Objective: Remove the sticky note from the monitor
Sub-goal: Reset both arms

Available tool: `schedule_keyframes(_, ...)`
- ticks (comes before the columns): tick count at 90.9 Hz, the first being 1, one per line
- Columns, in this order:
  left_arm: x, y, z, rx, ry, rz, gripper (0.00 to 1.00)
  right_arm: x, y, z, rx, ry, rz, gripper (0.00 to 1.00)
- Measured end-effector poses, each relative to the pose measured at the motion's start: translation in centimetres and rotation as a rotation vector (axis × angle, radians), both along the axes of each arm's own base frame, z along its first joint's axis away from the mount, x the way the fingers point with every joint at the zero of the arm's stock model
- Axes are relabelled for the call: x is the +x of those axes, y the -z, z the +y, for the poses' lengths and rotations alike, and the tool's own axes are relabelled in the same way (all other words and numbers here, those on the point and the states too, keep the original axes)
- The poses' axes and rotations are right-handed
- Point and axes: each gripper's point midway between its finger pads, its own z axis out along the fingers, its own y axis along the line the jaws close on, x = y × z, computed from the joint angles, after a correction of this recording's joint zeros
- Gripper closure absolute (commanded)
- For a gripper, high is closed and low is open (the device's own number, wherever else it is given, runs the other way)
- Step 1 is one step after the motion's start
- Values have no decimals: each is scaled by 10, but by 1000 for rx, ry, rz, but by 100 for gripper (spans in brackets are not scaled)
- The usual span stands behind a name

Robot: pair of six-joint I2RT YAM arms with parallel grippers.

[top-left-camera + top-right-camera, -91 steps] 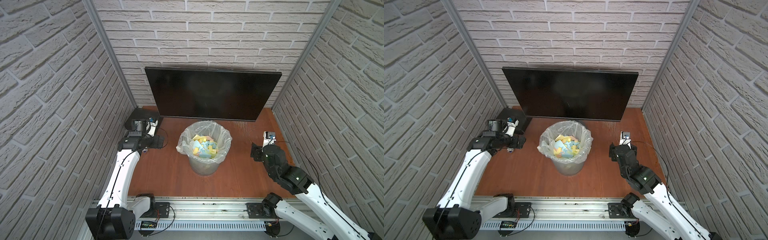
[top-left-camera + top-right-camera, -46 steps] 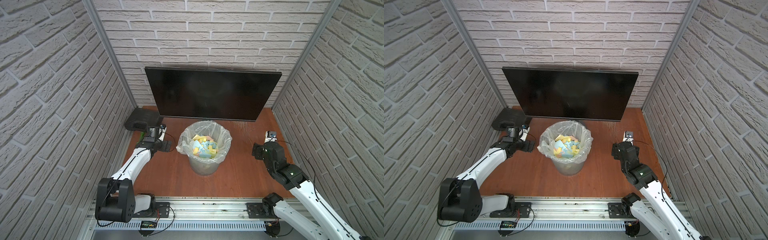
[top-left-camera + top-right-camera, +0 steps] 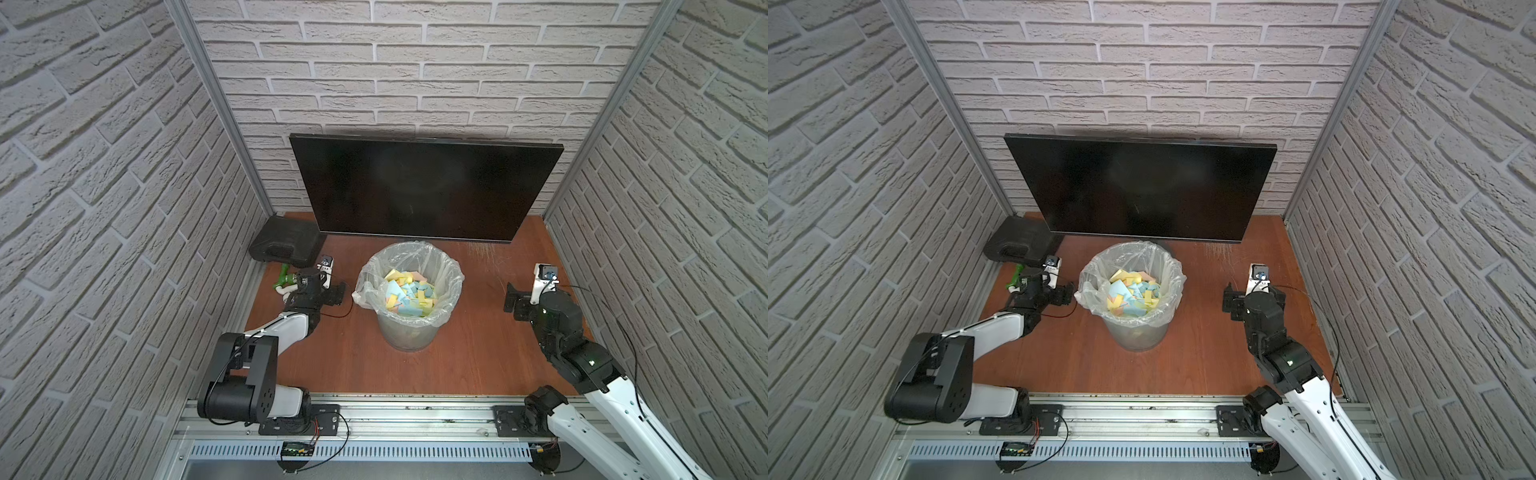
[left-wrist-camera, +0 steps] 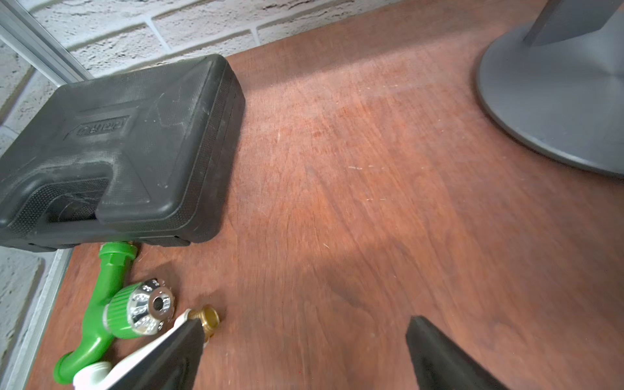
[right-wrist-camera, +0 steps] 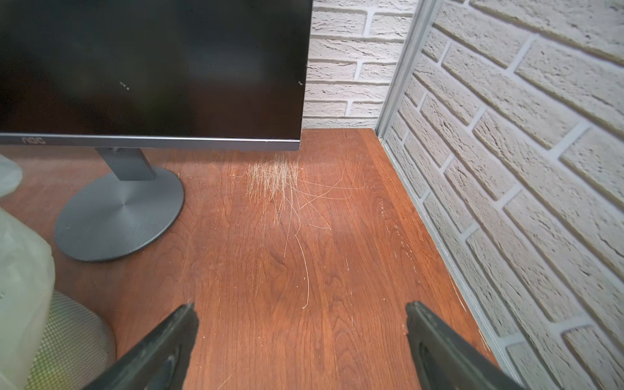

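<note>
The monitor [image 3: 424, 187] [image 3: 1142, 187] stands at the back wall, its wide black screen bare; its lower right corner shows in the right wrist view [image 5: 152, 67]. No sticky note shows on the screen in any view. My left gripper [image 3: 316, 289] [image 3: 1044, 291] [image 4: 305, 329] hangs low over the table left of the bin, open, with only wood between its fingers. On the bin's right side, my right gripper [image 3: 534, 298] [image 3: 1254, 299] [image 5: 300, 310] is open and empty over bare wood, facing the back right corner.
A mesh bin [image 3: 409, 249] [image 3: 1129, 249] lined with clear plastic holds several coloured paper notes [image 3: 409, 297]. A black plastic case [image 3: 286, 243] [image 4: 118, 141] lies at back left, with a green hose fitting [image 4: 111, 304] beside it. The monitor's round grey base [image 5: 118, 216] [image 4: 557, 101] sits behind the bin.
My left arm has folded down and drawn back from the black case to a low spot beside the bin. The right gripper has opened wider and shifted slightly toward the right wall.
</note>
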Motion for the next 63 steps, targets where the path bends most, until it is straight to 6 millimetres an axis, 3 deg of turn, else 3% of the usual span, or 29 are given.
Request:
schedule_keyframes(19, 14, 5, 5, 11, -11, -33, 2, 4, -6, 3, -15, -25, -41, 1)
schedule_keyframes(42, 20, 1, 40, -58, -109, -72, 2, 13, -4, 7, -37, -35, -44, 1)
schedule_keyframes(63, 14, -2, 35, -84, -88, -151, 2, 18, 4, 9, -44, -46, -41, 1)
